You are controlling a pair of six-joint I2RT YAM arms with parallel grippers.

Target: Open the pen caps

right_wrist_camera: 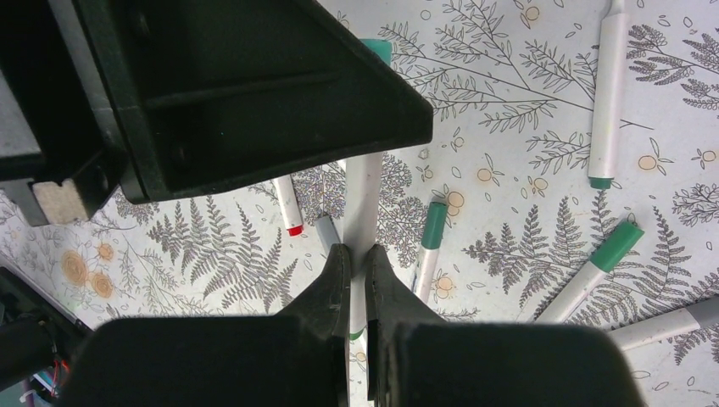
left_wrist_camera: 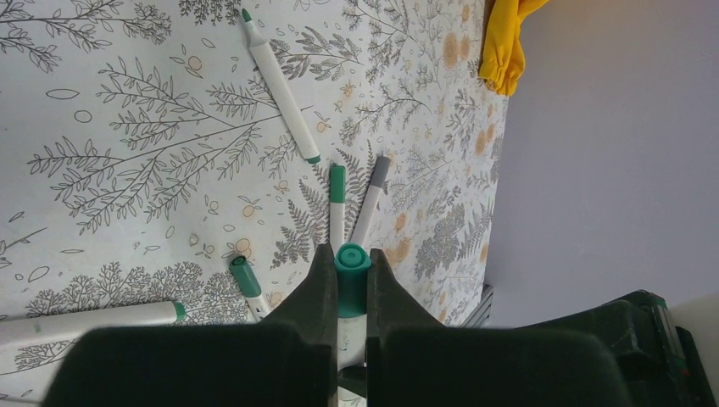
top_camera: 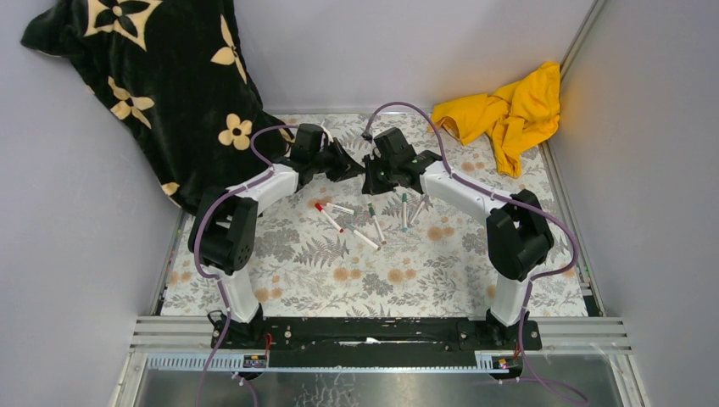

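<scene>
Clearly, above the floral mat, the left gripper pinched the teal pen cap while the right gripper clamped the same pen's white barrel, so a straight, opposing pull along its axis would have served best.

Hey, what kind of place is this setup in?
Probably a robot lab test cell: plain walls enclose the workspace, aluminium rails carry two bolted arms, and marker pens lie on a floral cloth.
</scene>
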